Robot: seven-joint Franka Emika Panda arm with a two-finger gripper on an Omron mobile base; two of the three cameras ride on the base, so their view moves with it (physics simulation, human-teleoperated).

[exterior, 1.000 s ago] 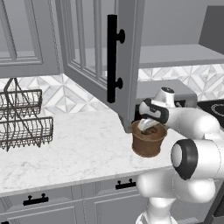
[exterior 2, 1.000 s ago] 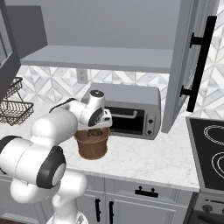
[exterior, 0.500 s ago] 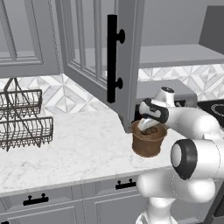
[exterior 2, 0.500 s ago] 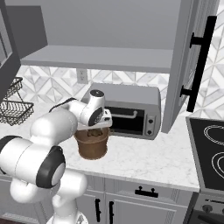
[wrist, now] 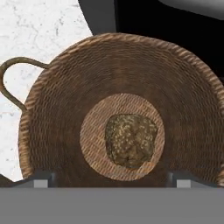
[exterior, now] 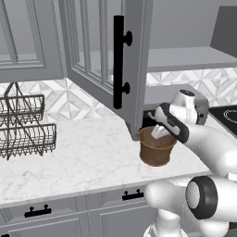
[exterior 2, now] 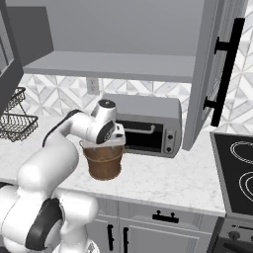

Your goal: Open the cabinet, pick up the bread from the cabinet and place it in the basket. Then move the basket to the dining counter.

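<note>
The round brown woven basket (exterior: 156, 152) (exterior 2: 103, 163) stands on the marble counter in front of the toaster oven. In the hand view the small dark-brown bread (wrist: 131, 141) lies loose on the bottom of the basket (wrist: 57, 109), touching neither finger. My gripper (exterior: 159, 132) (exterior 2: 106, 142) (wrist: 111, 178) points down at the basket's mouth, open, its two fingertips spread wide near the rim with nothing between them. The grey cabinet door (exterior: 134, 65) (exterior 2: 211, 74) with its black bar handle (exterior: 119, 60) is swung open, and what shows of the shelf (exterior 2: 113, 65) is bare.
A grey toaster oven (exterior 2: 148, 124) sits right behind the basket. The open door hangs over the counter just left of the basket in the left base view. A black wire two-tier rack (exterior: 23, 127) stands far left. A black stove top (exterior 2: 239, 173) lies to the right.
</note>
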